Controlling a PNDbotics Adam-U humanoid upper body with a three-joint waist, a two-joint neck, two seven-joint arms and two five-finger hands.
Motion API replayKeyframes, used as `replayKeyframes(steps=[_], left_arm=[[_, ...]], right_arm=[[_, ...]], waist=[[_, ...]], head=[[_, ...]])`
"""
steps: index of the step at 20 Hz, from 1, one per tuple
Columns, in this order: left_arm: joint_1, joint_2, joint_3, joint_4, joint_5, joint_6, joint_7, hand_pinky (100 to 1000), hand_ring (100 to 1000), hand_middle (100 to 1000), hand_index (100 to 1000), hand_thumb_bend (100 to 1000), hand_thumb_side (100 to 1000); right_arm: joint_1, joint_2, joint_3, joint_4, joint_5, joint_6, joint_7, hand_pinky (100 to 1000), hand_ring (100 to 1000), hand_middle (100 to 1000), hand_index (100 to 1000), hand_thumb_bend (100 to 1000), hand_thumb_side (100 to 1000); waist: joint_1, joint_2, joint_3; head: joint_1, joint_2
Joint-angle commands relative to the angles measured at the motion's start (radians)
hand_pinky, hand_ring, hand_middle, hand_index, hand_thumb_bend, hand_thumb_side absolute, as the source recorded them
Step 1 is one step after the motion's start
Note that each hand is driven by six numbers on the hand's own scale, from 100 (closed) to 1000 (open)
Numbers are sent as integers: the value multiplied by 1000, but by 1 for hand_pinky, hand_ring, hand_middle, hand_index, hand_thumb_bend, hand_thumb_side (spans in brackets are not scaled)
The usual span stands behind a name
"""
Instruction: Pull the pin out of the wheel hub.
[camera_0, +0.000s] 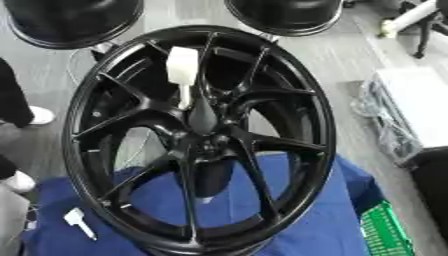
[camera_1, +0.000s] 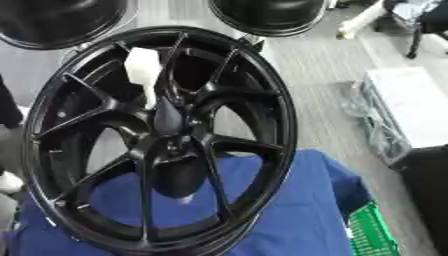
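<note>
A large black wheel hub (camera_0: 325, 135) stands tilted on a blue cloth (camera_0: 332, 220) and fills the middle of both views. A white pin (camera_0: 182, 67) with a blocky white head sticks out of it above the centre, its thin shaft running down toward the hub's middle. A second white pin (camera_0: 77, 220) lies loose on the cloth at the lower left, beside the rim. Neither of my hands shows in either view.
Two more black wheels (camera_0: 74, 20) (camera_0: 284, 15) sit raised off the floor behind. A green crate (camera_0: 385, 230) sits at the lower right. A white box with clear bags (camera_0: 411, 105) is at the right. A person's shoes (camera_0: 39, 115) show at the left edge.
</note>
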Motion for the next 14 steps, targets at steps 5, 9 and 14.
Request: replayKeyframes(steps=[5, 9, 14], left_arm=[[-6, 12, 17, -22, -1, 0, 4, 932, 786, 815, 809, 274, 716], [0, 7, 22, -23, 1, -1, 9, 933, 787, 815, 809, 277, 716], [-8, 3, 21, -25, 2, -3, 9, 933, 788, 816, 809, 280, 716]], right_arm=[[212, -8, -91, -50, 118, -59, -68, 481, 385, 359, 570, 100, 100], [321, 49, -139, -9, 185, -99, -61, 573, 459, 438, 664, 129, 100], [402, 117, -169, 49, 149, -170, -64, 825, 858, 820, 913, 250, 361]], waist=[[20, -24, 8], [21, -27, 2], [18, -29, -2]], head=[[13, -10], [15, -7], [18, -16]])
